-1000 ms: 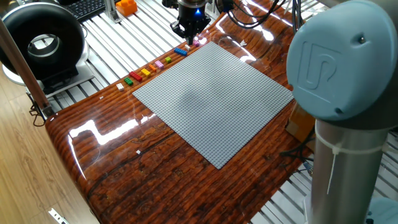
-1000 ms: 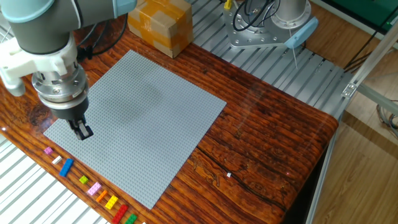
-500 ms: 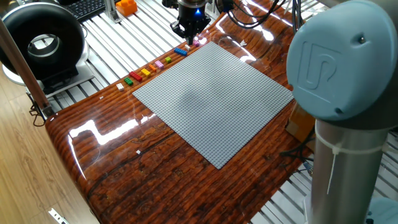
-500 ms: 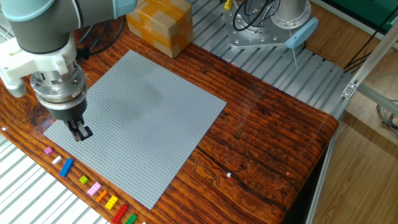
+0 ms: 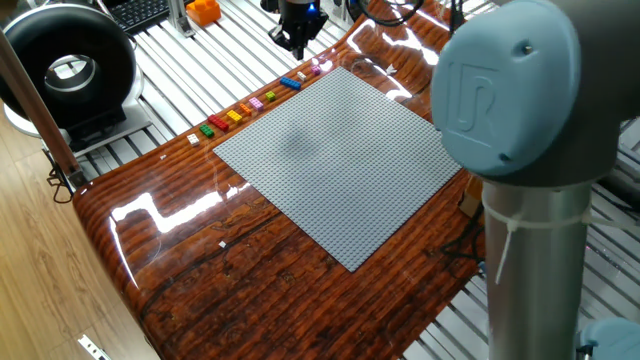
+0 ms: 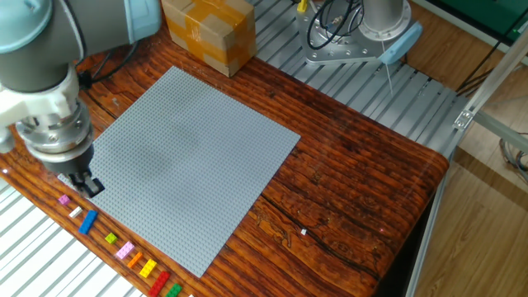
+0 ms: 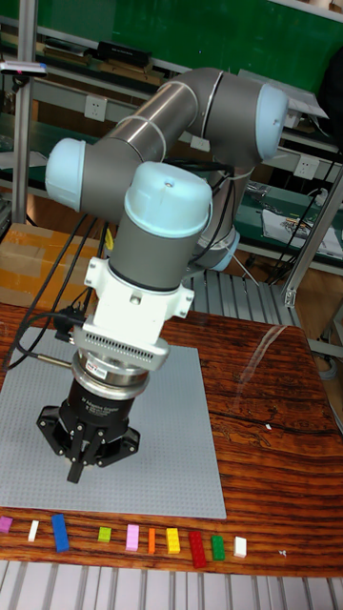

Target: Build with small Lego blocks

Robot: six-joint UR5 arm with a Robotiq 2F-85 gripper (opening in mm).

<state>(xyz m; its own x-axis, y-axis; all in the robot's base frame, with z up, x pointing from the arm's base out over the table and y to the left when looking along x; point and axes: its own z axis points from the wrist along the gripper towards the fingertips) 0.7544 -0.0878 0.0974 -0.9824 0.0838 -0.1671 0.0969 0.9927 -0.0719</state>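
Note:
Several small Lego blocks (image 6: 125, 250) lie in a row on the wooden table along the near edge of the grey baseplate (image 6: 190, 157): pink, white, blue, lime, pink, orange, yellow, red and green. The same Lego blocks (image 7: 132, 538) show in the tall view, and the Lego blocks (image 5: 255, 103) in the one fixed view. My gripper (image 6: 87, 186) points down over the plate's corner, just above the pink and white end of the row. In the tall view the gripper (image 7: 73, 469) has its fingers closed together with nothing between them.
A cardboard box (image 6: 210, 33) stands past the plate's far corner. My arm's base (image 6: 363, 37) is mounted behind the table. A black round device (image 5: 65, 65) and an orange object (image 5: 204, 10) sit off the table. My arm's elbow (image 5: 520, 90) fills the right of that view.
The gripper has moved from over the baseplate's corner area outward toward the plate's edge, closer to the pink and white end of the block row. The blocks have not moved.

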